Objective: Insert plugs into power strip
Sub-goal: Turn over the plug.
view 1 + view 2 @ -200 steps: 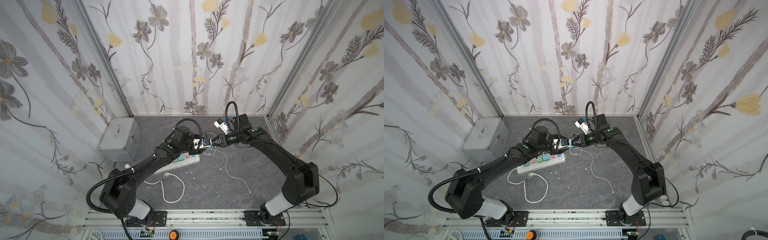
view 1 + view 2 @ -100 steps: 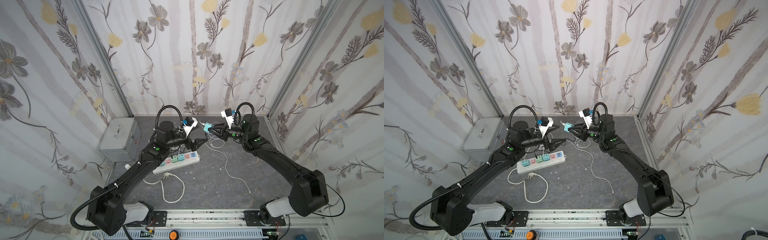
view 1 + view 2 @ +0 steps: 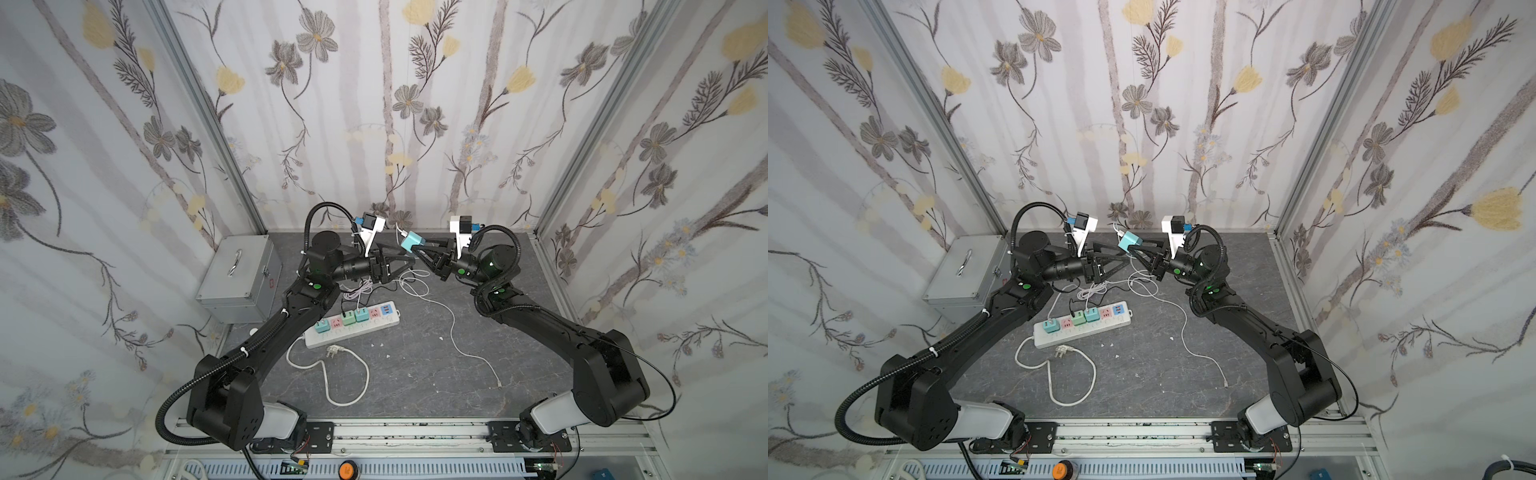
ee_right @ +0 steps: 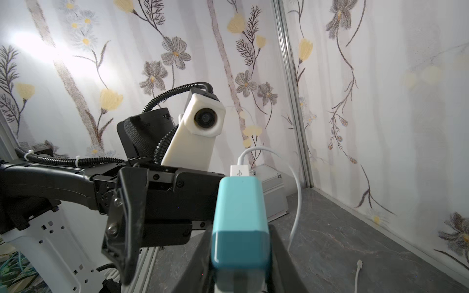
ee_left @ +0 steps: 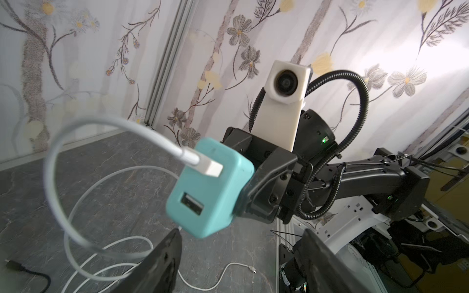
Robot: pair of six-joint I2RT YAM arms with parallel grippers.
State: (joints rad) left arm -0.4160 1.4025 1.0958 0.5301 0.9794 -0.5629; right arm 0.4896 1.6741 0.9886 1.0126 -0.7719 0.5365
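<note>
Gripping teal plug point(image 5: 210, 187) in right gripper point(image 4: 239, 229), holding it aloft, above and behind strip point(image 3: 365, 329) lying on table point(image 3: 415, 374). Hovering left gripper point(image 5: 239, 233) just beside plug's USB face, jaws apart, gripping nothing.

L jaws apart, R jaws clamped.

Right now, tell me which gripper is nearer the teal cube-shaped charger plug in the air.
Right. The right gripper clamps the teal cube-shaped charger plug; the left gripper faces it with open jaws, not touching.
</note>
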